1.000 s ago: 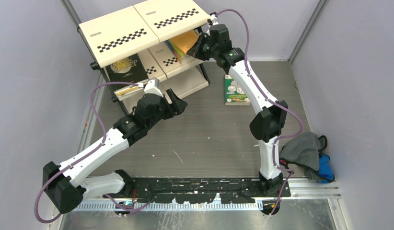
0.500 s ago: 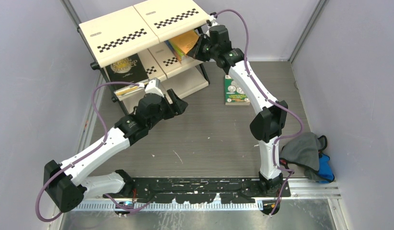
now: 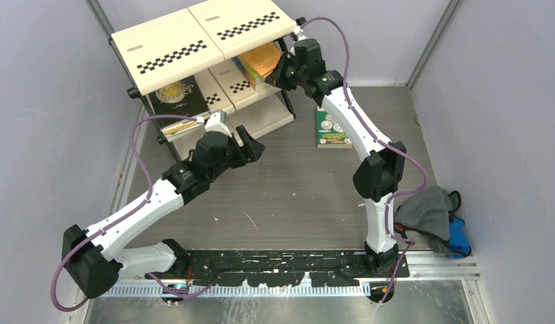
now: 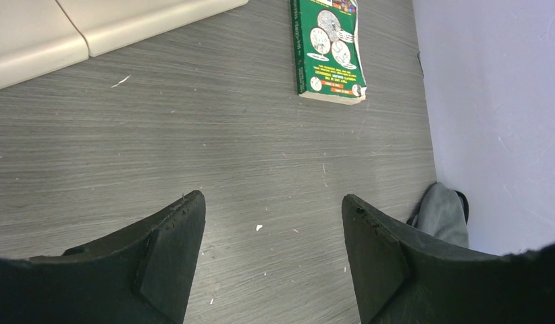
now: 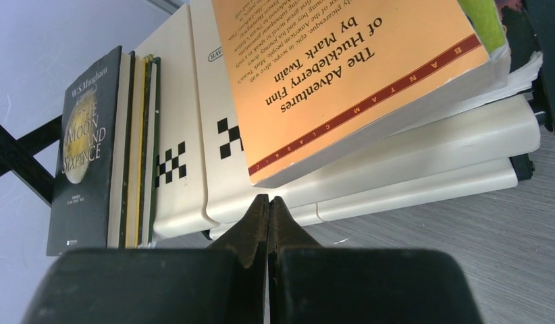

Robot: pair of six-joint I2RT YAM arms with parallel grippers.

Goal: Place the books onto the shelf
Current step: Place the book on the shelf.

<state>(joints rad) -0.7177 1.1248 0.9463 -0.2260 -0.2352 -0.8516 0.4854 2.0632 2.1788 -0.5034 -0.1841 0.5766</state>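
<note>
grey table (image 3: 295, 189), right claw (image 5: 268, 200) closed empty, perhaps touching shelf (image 5: 180, 101), left claw (image 4: 271, 198) hovering agape, empty

Top view: you look down from high at the near edge, over the whole worktop (image 3: 295, 196) and shelf (image 3: 194, 40).
Left wrist: low, past the left tool (image 4: 271, 199), facing the green book (image 4: 329, 47).
Right wrist: close against the shelf, orange book (image 5: 349, 74) just ahead.
Shared: shelf in all three.

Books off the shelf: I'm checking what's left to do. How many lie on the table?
1: the green book lies flat on the table, right of the shelf, beside the right arm. Another could be hidden under an arm.
</note>
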